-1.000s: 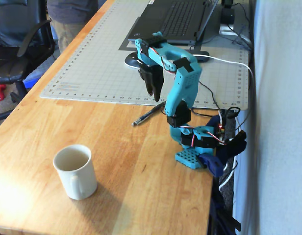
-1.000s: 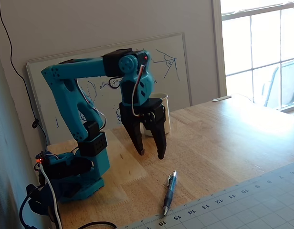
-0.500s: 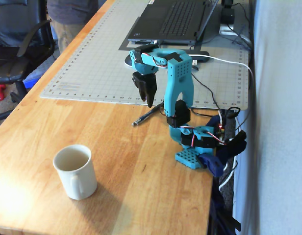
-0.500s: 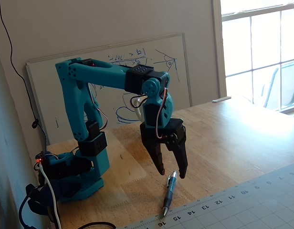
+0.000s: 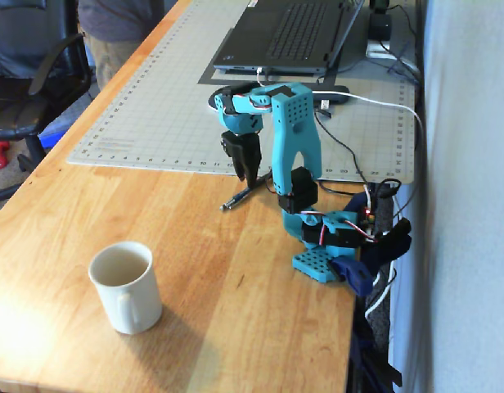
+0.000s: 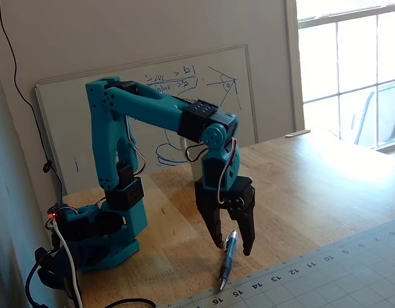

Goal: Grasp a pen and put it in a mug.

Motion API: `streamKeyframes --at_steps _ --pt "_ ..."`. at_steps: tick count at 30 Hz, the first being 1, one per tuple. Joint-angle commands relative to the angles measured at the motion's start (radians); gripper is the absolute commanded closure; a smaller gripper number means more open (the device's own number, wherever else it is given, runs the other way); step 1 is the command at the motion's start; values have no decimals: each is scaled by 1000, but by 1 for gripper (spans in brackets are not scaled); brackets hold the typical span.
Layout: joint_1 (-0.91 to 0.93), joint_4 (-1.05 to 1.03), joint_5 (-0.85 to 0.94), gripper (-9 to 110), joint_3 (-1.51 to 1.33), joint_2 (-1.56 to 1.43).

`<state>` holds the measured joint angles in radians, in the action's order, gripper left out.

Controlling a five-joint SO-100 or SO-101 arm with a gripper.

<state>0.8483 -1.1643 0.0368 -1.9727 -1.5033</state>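
Observation:
The dark pen (image 5: 236,199) lies flat on the wooden table just in front of the cutting mat's edge; in the other fixed view the pen (image 6: 226,266) points its silvery tip at the mat. My gripper (image 6: 233,246) points down with its jaws open, the two black fingers standing either side of the pen's rear end, close to the table. In the fixed view from the front the gripper (image 5: 242,177) hangs right above the pen. The white mug (image 5: 125,286) stands upright near the table's front left, well away from the arm, handle toward the camera.
A grid cutting mat (image 5: 154,106) covers the table's far part, with a laptop (image 5: 293,33) on it. The arm's teal base (image 5: 326,246) is clamped at the table's right edge among cables. A whiteboard (image 6: 152,96) leans on the wall behind the arm.

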Motion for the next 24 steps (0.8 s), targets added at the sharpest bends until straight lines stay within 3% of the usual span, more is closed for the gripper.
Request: streamKeyframes --at_steps 1,15,24 --pt "0 8 -5 82 75 5" --pt "3 8 -6 83 69 143" --pt "-8 9 -18 97 100 112"
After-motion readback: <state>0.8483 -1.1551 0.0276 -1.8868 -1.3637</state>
